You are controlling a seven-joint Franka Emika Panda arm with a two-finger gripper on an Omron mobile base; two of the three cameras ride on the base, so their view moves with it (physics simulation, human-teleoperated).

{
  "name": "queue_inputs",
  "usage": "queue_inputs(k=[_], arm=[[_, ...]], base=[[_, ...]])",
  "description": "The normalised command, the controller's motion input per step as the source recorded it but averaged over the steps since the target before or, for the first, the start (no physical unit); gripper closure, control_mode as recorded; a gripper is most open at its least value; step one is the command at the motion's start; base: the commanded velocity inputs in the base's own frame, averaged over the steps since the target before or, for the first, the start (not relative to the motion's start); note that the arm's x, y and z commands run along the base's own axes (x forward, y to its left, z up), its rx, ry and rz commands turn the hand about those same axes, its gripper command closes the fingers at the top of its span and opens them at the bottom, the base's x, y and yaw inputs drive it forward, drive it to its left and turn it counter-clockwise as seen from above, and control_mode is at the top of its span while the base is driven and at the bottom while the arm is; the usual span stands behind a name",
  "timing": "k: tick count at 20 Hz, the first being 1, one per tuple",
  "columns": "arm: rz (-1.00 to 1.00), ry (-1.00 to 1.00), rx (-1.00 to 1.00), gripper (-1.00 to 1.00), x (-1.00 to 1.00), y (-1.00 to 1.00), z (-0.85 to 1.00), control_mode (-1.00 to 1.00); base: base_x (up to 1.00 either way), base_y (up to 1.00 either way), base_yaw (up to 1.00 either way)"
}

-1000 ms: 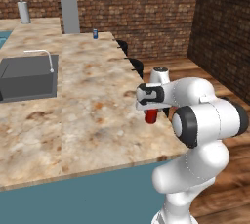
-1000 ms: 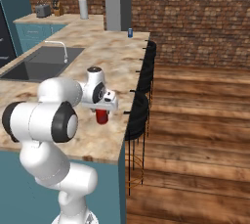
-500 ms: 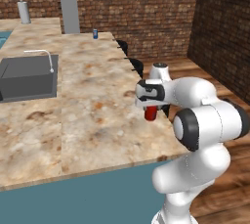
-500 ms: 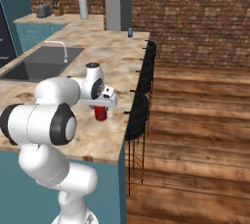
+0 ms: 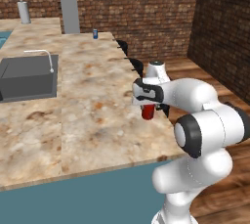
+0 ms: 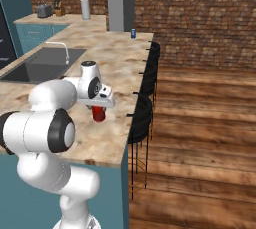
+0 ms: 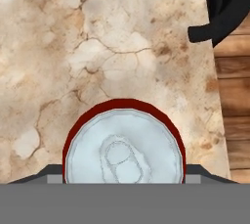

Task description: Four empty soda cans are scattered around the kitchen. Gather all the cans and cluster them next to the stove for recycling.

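- Hand [image 5: 148,104] of the white arm holds a red soda can [image 5: 148,112], near the right edge of the marbled bench [image 5: 73,120]; in the right base view the hand [image 6: 98,106] is over the same can [image 6: 99,114].
- Red soda can is held upright in the hand, off the bench, and its silver top with the pull tab fills the lower middle of the hand view [image 7: 123,152].
- Hand's dark fingers [image 7: 45,174] flank the can top on both sides at the bottom of the hand view; they press the can's wall.
- Black bar stools [image 6: 144,113] stand along the right side of the bench over a wooden floor [image 6: 200,123].
- Farther left, a dark sink [image 5: 27,76] with a thin white faucet [image 5: 46,57] is set into the bench.
- At the far end of the bench, beside a grey pillar [image 5: 68,3], a blue soda can [image 5: 95,33] stands upright, well apart from the red one.
- Beyond that, on the far-left bench, stands a grey paper-towel roll [image 5: 23,12], with a toaster [image 6: 44,10] farther left by the brick wall [image 5: 146,8].
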Motion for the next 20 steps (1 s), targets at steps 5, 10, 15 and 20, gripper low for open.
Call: queue_inputs(k=[5,10,15,20], arm=[[0.0,0.0,0.0,1.0,-0.08,0.0,0.44,-1.0],[0.0,-0.01,0.0,1.0,-0.23,-0.03,0.34,-1.0],[0.0,0.0,0.0,1.0,-0.24,0.0,0.24,-1.0],[0.0,-0.02,0.01,1.0,-0.34,-0.14,0.18,-1.0]], base=[[0.0,0.0,0.0],[0.0,0.0,0.0],[0.0,0.0,0.0],[0.0,0.0,0.0]])
